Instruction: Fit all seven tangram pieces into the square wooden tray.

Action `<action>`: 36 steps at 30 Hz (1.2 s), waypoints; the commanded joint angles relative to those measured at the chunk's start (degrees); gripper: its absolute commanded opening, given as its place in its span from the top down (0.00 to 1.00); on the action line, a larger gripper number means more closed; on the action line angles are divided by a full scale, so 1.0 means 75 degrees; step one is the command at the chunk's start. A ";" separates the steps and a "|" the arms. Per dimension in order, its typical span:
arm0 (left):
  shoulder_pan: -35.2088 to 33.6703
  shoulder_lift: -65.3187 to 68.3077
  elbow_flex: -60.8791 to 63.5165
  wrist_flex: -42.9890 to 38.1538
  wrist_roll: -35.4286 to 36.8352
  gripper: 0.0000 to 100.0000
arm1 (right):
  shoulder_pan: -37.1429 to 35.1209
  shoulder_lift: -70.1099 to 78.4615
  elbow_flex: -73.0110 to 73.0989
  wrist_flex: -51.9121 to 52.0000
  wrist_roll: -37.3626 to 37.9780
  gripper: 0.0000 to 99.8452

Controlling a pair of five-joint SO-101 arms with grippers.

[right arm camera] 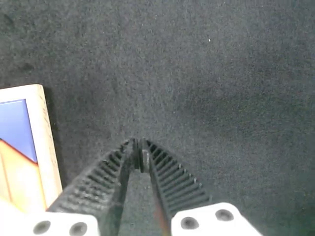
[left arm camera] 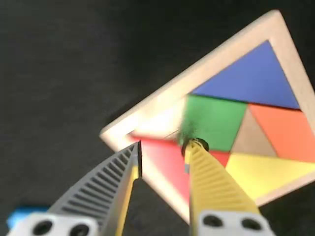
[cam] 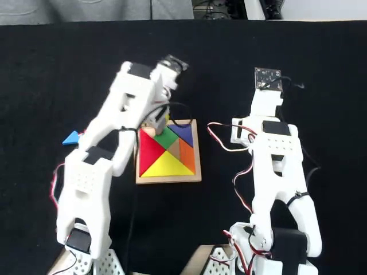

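While the left gripper (left arm camera: 166, 147) hangs with its jaws apart and nothing between them over the far-left corner of the square wooden tray (cam: 169, 179), the small light-blue triangle piece (cam: 71, 137) lies out on the black cloth (cam: 321, 69). It is left of the tray and well apart from it, with the left arm (cam: 92, 172) in between. Tray sits mid-table between the two arms. In it: red large triangle (cam: 150, 152), yellow large triangle (cam: 168, 166), green piece (cam: 167, 139), dark-blue triangle (cam: 184, 133), orange piece (cam: 187, 154). The far-left corner pocket (left arm camera: 162, 120) looks like bare pale wood, so my read is that the blue triangle goes there. To do it well: lift clear of the rim, swing left, pinch the triangle flat across two edges. Carry it back with its right angle turned into the tray corner, set it down low and don't shove the seated pieces. Right gripper (right arm camera: 140, 150) is clenched on nothing, over bare cloth just right of the tray. Hard to call: the tan triangle (left arm camera: 252, 135) mid-tray may be a plain wooden piece or bare floor, can't tell. From above, the left arm covers most of the open corner. From the left wrist the blue triangle is just a blur at the edge, and the tray runs off that view.
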 commanded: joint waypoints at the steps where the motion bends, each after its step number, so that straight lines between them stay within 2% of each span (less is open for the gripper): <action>1: -0.0979 -0.1453 -0.1248 0.1582 -0.0785 0.84 | -0.0105 -0.0322 -0.0041 -0.0141 0.0094 0.99; 5: -0.2303 -0.2942 -0.0076 0.1547 -0.1922 0.84 | -0.0105 -0.0322 -0.0041 -0.0152 0.0094 0.99; 10: -0.3464 -0.5216 0.2303 0.1325 -0.2520 0.84 | -0.0105 -0.0322 0.0006 -0.0293 0.0094 0.99; 13: -0.4085 -0.6095 0.4015 -0.0059 -0.2555 0.84 | -0.0105 -0.0322 0.0170 -0.0527 0.0094 0.99; 17: -0.4612 -0.6013 0.6007 -0.2356 -0.2450 0.80 | -0.0105 -0.0322 0.0217 -0.0563 0.0094 0.99; 18: -0.4695 -0.5873 0.6336 -0.2696 -0.2145 0.78 | -0.0105 -0.0322 0.0217 -0.0563 0.0094 0.99; 21: -0.4905 -0.5345 0.6828 -0.3352 -0.0223 0.74 | -0.0117 -0.0322 0.0217 -0.0563 0.0094 0.99; 26: -0.4530 -0.4806 0.6898 -0.3997 0.2333 0.74 | -0.0328 -0.0322 0.0229 -0.0527 0.0094 0.99; 29: -0.4589 -0.4642 0.7262 -0.4454 0.3024 0.74 | -0.0305 -0.0322 0.0287 -0.0551 0.0094 0.99; 32: -0.4905 -0.4642 0.7754 -0.4935 0.3235 0.74 | -0.0340 -0.0322 0.0287 -0.0563 0.0094 0.99; 36: -0.5410 -0.4630 0.8422 -0.4993 0.3915 0.74 | -0.0352 -0.0322 0.0275 -0.0563 0.0105 0.99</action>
